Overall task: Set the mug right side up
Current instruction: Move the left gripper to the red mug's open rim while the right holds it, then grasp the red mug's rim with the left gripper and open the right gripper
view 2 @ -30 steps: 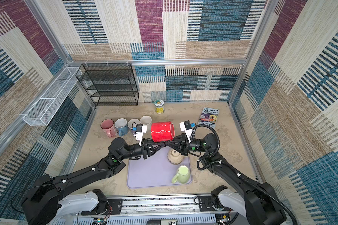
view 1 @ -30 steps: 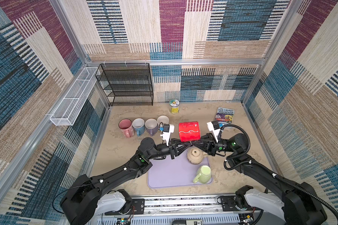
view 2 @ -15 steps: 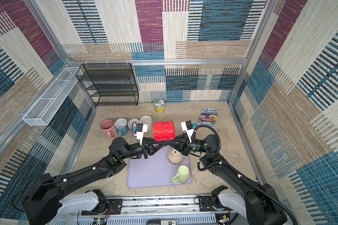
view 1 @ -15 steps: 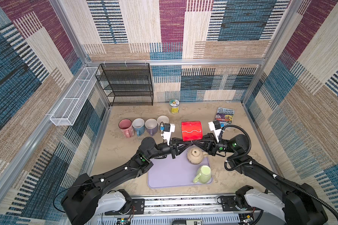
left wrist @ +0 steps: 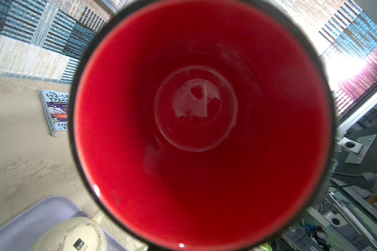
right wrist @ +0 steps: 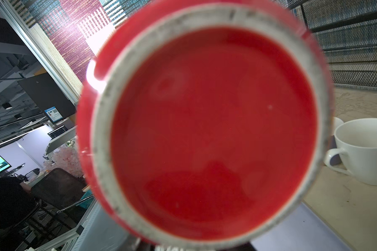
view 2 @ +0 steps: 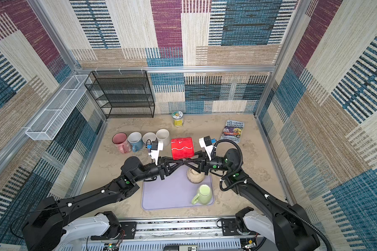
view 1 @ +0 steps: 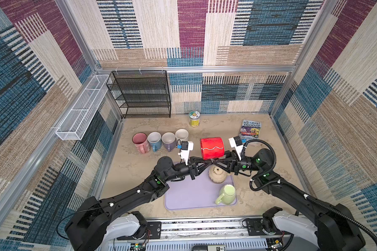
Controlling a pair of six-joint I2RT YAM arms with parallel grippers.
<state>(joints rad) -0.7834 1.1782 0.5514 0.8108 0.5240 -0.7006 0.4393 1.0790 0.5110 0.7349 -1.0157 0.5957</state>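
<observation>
Evidently the left tool (view 1: 209, 162) was pinched shut under the red ceramic mug (view 1: 212, 148), seemingly on its handle; how wide the right tool (view 1: 217, 162) stood could not be told. The mug hung sideways, mouth toward the left arm, above the far edge of the lilac plastic tray (view 1: 183, 195). One thin grip might let it swivel or drop onto the overturned beige mug (view 1: 217, 175). The paperback book (view 1: 251, 130) read "143-STOREY TREEHOUSE".
</observation>
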